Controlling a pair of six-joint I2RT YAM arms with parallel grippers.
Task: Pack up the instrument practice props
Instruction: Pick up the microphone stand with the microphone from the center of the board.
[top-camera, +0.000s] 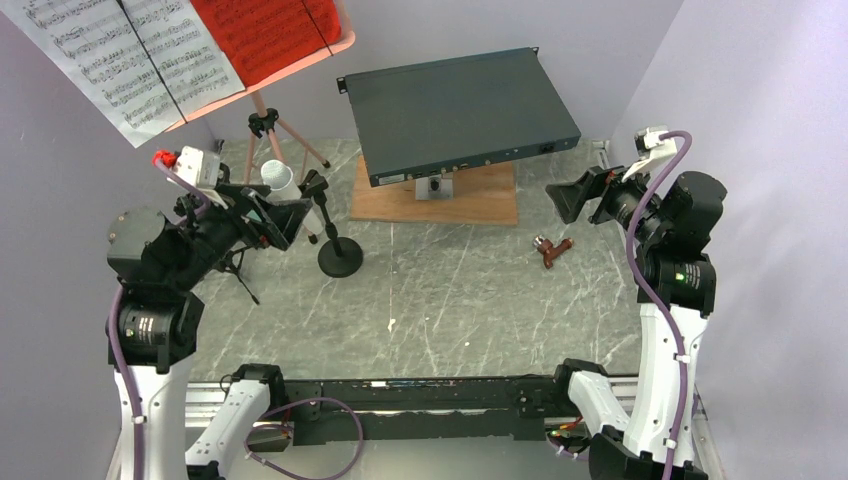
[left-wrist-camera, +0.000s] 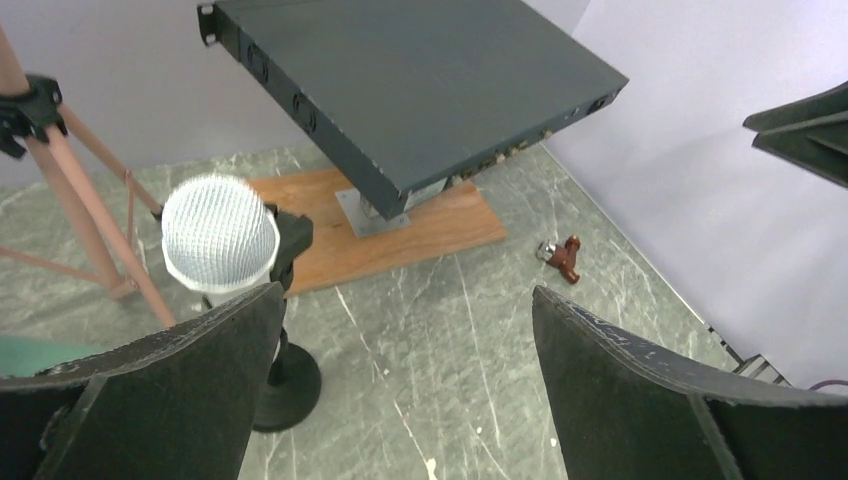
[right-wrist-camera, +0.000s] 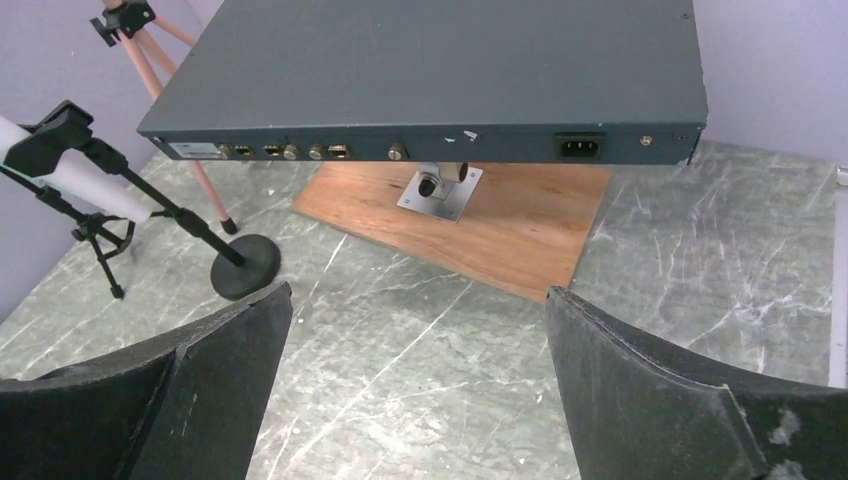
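A salmon-pink music stand (top-camera: 265, 118) rises at the back left on a tripod. It carries white sheet-music pages (top-camera: 125, 50) and a red page (top-camera: 265, 30). In front of it is a small black mic stand with a round base (top-camera: 340, 258) and a white mesh-topped tube (top-camera: 283, 180) clipped to it. My left gripper (top-camera: 285, 218) hangs open right beside that tube. In the left wrist view the tube (left-wrist-camera: 220, 240) is just past the left finger of the gripper (left-wrist-camera: 408, 295), which holds nothing. My right gripper (top-camera: 580, 195) is open at the right and is seen empty (right-wrist-camera: 418, 290) over the table.
A dark grey rack box (top-camera: 460, 110) sits tilted on a post above a wooden board (top-camera: 480, 195) at the back centre. A small brown T-shaped piece (top-camera: 551, 247) lies right of the board. A little black tripod (right-wrist-camera: 95, 235) stands by the mic stand. Purple walls close in on both sides.
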